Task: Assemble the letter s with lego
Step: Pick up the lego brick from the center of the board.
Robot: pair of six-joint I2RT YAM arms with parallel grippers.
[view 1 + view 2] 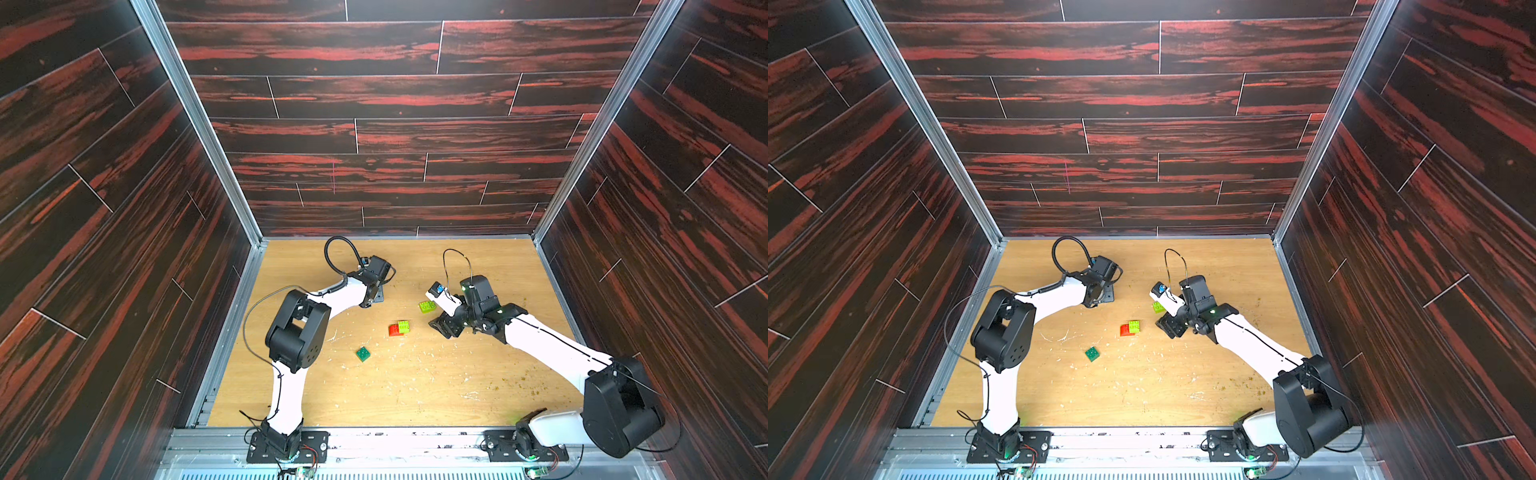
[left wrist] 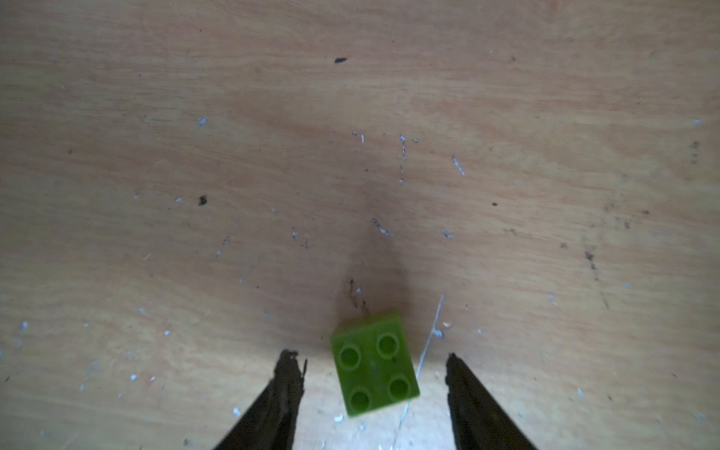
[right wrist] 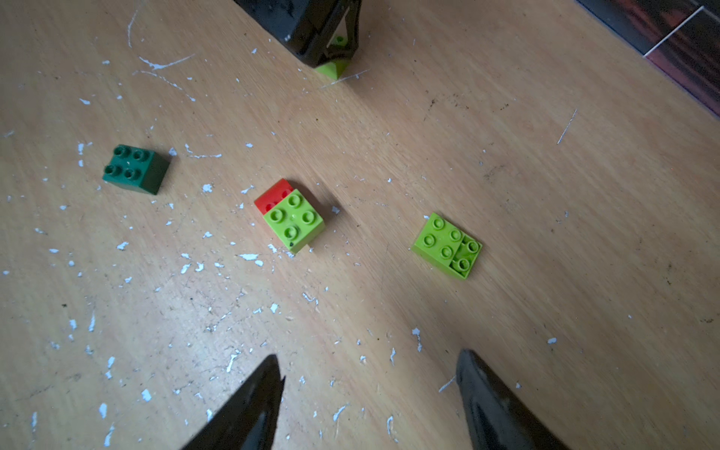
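Jaws spread on both: right gripper (image 3: 369,355) empty, left gripper (image 2: 371,355) astride skewed lime green brick (image 2: 375,366), 11 o'clock of red-lime pair (image 1: 399,328); may be twisted out on closing.

No legible text, label or number appears anywhere.

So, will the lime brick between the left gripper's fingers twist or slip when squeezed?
The lime brick sits askew between the left gripper's fingers, so closing will probably twist it square. Its smooth sides look rigid but may slip.
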